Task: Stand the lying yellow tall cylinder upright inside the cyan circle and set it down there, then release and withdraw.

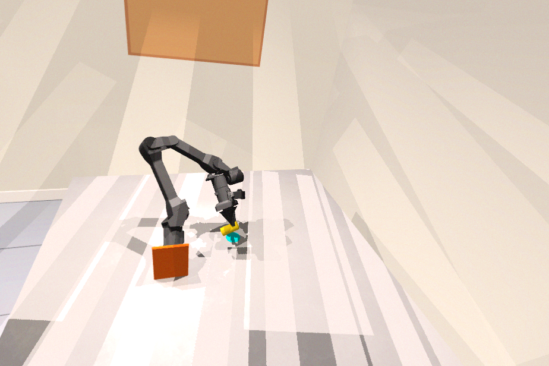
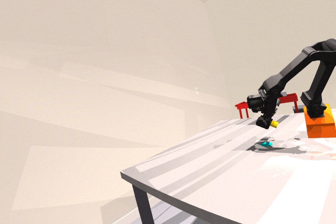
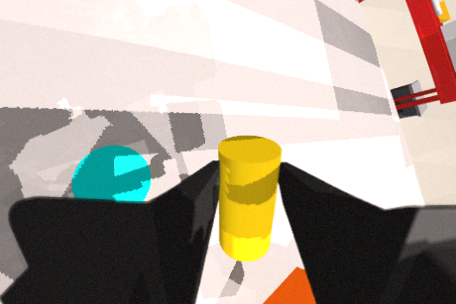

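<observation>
My gripper (image 1: 229, 223) (image 2: 267, 123) (image 3: 249, 168) is shut on the yellow cylinder (image 1: 229, 229) (image 2: 274, 124) (image 3: 246, 194) and holds it in the air above the table. The cylinder is close to level in the top and exterior views, slightly tilted, and sticks out from between the fingers. The cyan circle (image 1: 232, 237) (image 2: 266, 143) (image 3: 111, 173) is flat on the table just below the cylinder; in the wrist view it is to the left of the fingers, partly behind the left finger.
The arm's orange base block (image 1: 170, 261) (image 2: 319, 125) stands on the striped white table (image 1: 310, 290) (image 2: 217, 172). A red bench (image 2: 242, 106) (image 3: 423, 16) stands beyond the table's far edge. An orange panel (image 1: 195, 9) hangs on the wall.
</observation>
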